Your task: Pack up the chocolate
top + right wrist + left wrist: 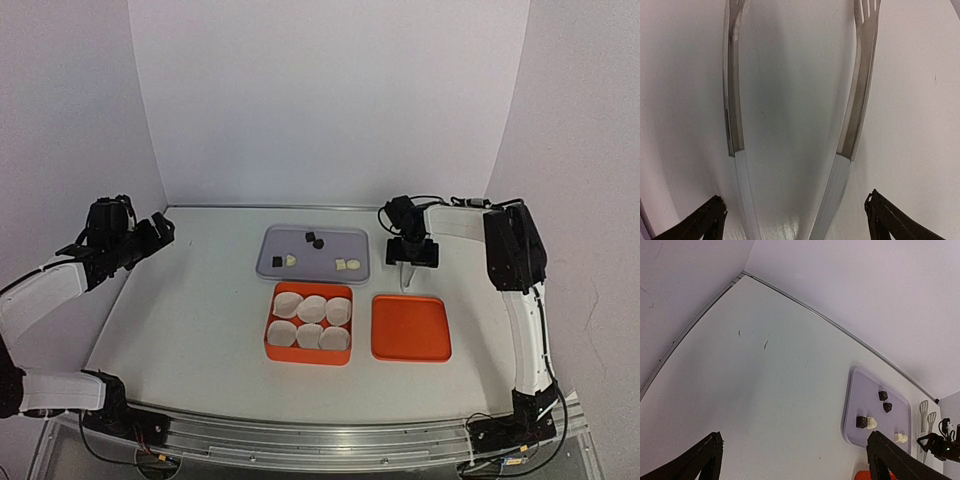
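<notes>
Six small chocolate pieces [319, 243], dark and pale, lie scattered on grey tray [270, 240] mid-table. Tray's near edge sits just beside far rim of orange box [309, 357], which holds six white paper cups [312, 309]. Orange lid [411, 327] lies right of the box, a narrow gap between them. Metal tongs [735, 100] lie flat on the table [190, 300], just beyond lid's far edge and right of the tray. Broad white tabletop runs from tray to left wall.

Right gripper [409, 265] points down over the tongs, jaws spread wide, both tong arms between the fingers and untouched. Left gripper [160, 228] is raised at left table edge, well apart from the tray, jaws wide, nothing held.
</notes>
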Robot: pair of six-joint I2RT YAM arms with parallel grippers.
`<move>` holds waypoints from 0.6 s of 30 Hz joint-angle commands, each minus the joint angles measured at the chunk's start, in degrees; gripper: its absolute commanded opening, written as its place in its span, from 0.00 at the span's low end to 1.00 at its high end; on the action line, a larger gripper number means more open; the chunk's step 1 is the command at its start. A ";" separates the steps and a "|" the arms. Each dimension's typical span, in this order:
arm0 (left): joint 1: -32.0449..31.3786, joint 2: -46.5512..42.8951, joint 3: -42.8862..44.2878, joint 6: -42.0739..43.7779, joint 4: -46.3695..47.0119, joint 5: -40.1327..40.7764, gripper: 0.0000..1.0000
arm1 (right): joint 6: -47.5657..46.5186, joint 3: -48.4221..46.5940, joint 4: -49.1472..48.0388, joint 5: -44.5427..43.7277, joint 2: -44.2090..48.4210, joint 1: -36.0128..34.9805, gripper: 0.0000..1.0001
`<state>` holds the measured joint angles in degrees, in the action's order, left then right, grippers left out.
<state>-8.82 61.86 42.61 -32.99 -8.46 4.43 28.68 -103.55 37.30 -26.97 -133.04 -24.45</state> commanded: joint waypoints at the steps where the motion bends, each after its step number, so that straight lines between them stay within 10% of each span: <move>1: 0.06 0.10 0.26 0.64 2.09 -0.73 1.00 | 4.71 -0.45 0.75 -0.72 -1.49 0.09 0.95; 18: 0.10 -0.33 0.15 -0.48 1.32 -0.30 1.00 | 9.45 1.17 0.75 6.50 -4.67 1.99 0.83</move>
<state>-8.82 62.04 42.61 -33.06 -8.43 4.04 38.86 -103.00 35.45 -22.23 -133.64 -22.76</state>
